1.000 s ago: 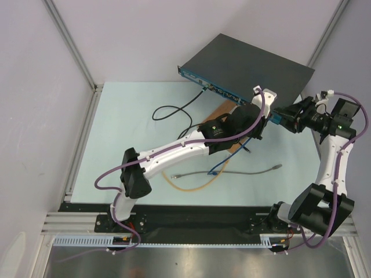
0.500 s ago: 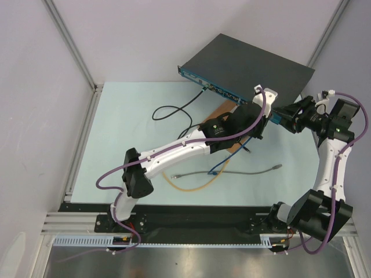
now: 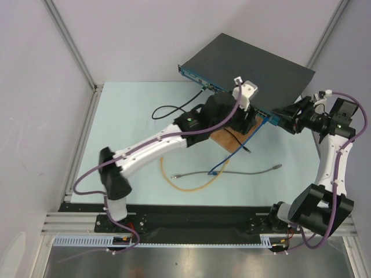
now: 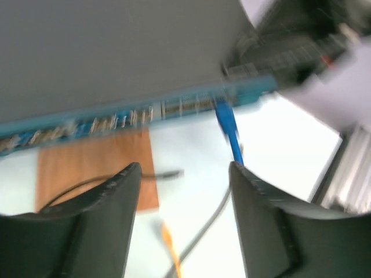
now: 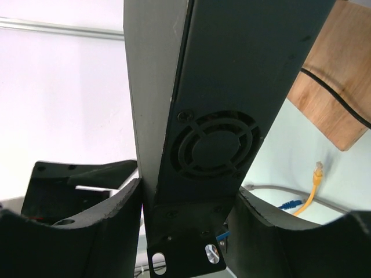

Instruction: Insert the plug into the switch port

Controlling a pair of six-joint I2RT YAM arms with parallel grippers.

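Showed the switch [image 3: 249, 61] at the desk's [image 3: 127, 127] far right corner, long teal face turned toward the arms. Found the blue plug [image 4: 222, 109] apparently seated near that face's right end, just ahead of the left jaws [image 4: 185, 174], parted wide and empty. Caught the right jaws [image 5: 186, 191] closed on the switch's fan end, seemingly bracing it.

One switch [image 3: 249, 61], one wooden board [image 3: 229, 141], one black cable [image 3: 168, 106], one blue cable [image 3: 216, 168], one grey cable [image 3: 255, 172] and one orange cable [image 3: 184, 189] are being counted, four cables altogether.
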